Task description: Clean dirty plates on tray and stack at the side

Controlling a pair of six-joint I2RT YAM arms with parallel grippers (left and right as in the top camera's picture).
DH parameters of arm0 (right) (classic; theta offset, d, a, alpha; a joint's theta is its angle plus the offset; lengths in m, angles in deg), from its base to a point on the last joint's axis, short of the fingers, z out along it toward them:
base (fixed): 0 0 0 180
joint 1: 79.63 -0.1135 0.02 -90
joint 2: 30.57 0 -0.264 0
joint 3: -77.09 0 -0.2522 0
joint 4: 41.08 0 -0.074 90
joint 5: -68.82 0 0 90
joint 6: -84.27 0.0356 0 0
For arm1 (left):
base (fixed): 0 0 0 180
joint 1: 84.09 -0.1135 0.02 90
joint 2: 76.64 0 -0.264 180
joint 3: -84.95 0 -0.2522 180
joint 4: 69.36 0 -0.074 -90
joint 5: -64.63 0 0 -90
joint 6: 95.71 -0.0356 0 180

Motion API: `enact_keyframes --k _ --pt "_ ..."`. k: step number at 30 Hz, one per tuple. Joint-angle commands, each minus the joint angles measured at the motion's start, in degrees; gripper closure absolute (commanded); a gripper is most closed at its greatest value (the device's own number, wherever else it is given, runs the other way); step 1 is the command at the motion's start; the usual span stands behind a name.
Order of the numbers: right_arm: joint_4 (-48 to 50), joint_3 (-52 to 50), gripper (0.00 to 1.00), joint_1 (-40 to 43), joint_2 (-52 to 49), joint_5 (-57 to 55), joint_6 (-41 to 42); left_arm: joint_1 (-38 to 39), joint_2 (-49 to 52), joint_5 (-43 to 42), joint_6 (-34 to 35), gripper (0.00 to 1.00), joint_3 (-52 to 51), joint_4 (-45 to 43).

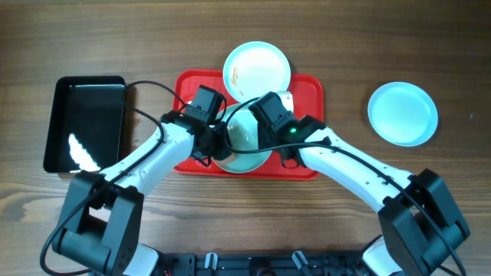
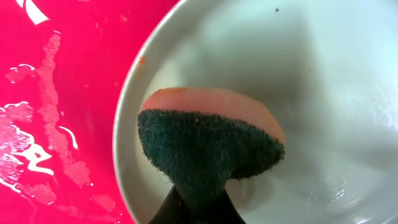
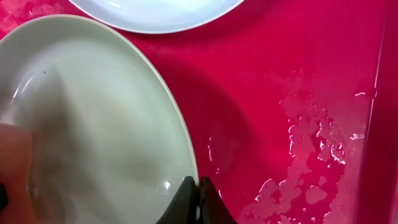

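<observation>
Plate (image 2: 323,74) on the red tray (image 2: 62,93) — left gripper (image 2: 196,211) clamps a sponge (image 2: 208,146) on it, right gripper (image 3: 198,202) pinches its rim.

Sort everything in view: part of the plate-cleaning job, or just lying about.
Job: sponge, plate under sponge, smeared plate, clean plate on the table, red tray.
Lying about: black tray.

There are three mint-blue plates: a far plate (image 1: 257,70), a near plate (image 1: 244,149) and a side plate (image 1: 403,113). Trays number two, one red tray (image 1: 309,86) and one black tray (image 1: 84,123), and there is a single sponge (image 2: 208,146), dark green scouring pad on orange foam. Two robot arms are in view, the left arm (image 1: 146,165) and the right arm (image 1: 353,170)
</observation>
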Motion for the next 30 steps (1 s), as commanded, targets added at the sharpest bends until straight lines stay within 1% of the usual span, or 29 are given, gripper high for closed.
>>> enact_keyframes --k 1,11,15,23,30 --pt "0.46 1.29 0.95 0.0 -0.76 1.44 0.83 0.63 0.96 -0.9 0.98 0.96 -0.22 -0.74" --pt "-0.11 1.29 0.96 0.0 -0.76 2.19 0.22 0.57 0.96 3.34 0.98 0.96 -0.22 -1.29" --pt "-0.7 1.29 0.96 0.0 -0.76 2.19 0.24 0.55 1.07 9.29 0.98 0.96 -0.22 -1.6" --pt "-0.9 1.29 0.96 0.0 -0.76 2.19 0.26 0.42 3.02 9.4 0.9 0.96 -0.22 -5.38" --pt "-0.9 1.29 0.96 0.0 -0.76 2.19 0.26 -0.96 4.76 10.91 0.96 0.96 -0.22 -5.62"
